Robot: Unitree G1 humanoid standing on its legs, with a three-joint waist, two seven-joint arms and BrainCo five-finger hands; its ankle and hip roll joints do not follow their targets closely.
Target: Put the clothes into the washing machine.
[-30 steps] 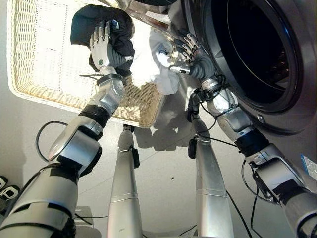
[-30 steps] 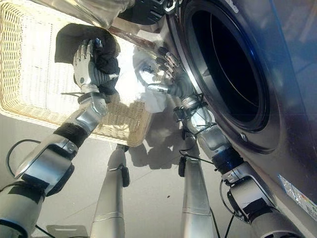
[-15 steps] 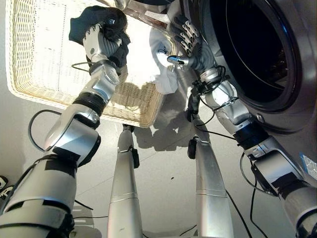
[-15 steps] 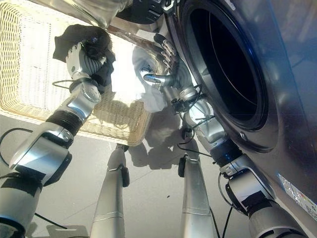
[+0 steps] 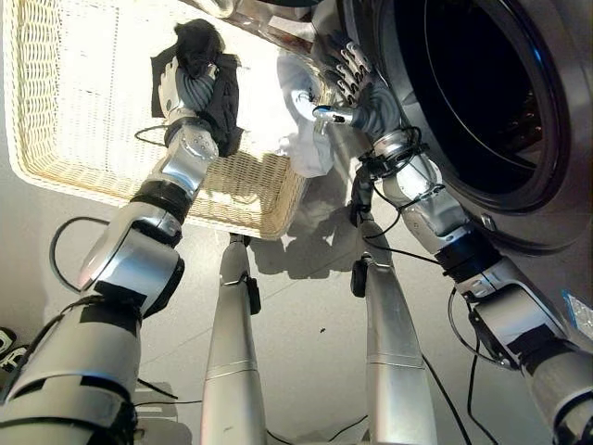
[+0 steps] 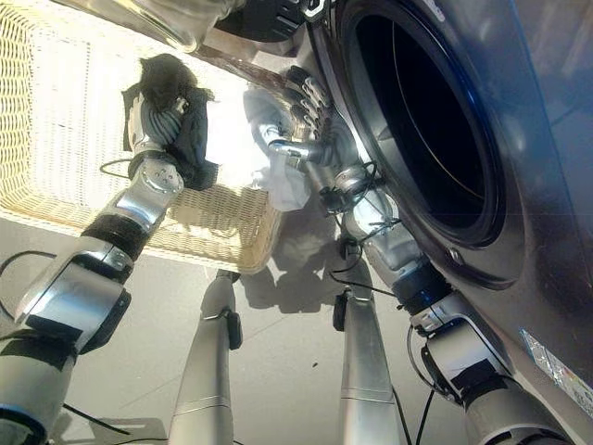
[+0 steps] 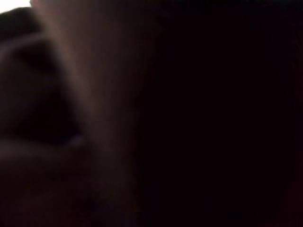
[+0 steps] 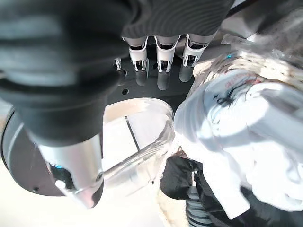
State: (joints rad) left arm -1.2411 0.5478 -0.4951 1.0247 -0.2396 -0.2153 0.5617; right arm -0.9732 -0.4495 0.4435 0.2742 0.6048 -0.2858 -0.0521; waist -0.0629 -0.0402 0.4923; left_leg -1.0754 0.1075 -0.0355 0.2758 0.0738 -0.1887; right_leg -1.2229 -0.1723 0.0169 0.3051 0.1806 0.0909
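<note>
I've got only the black garment in hand, neither garment in the washing machine [image 5: 556, 120] yet, so I judge we're mid-transfer: one pick done, load still to do.

Left robot hand [image 5: 182, 85] is curled round the black garment [image 5: 206, 65], bunched above the fingers w/ cloth hanging down the back of the hand. It's over the wicker basket [image 5: 56, 139], well left of the drum. Left wrist view is just dark, prob cloth against the lens, so I read the grip from the head views.

Right robot hand [image 5: 350, 83] is up by the left edge of the drum opening [image 5: 482, 83]. The white garment [image 5: 306, 139] hangs over the basket's rim beside it, the hand open and empty, fingers fairly straight. Right wrist view shows the white cloth beside the fingers, and the clear glass door [image 8: 137, 142] swung open past them.

Containers: drum looks dark inside; I can't make out anything in it. The basket shows bare weave wherever I can see its floor, so I judge these are the last pieces.

Next move, as I see it: bring the black garment across to the right robot hand, then close that hand on it.
</note>
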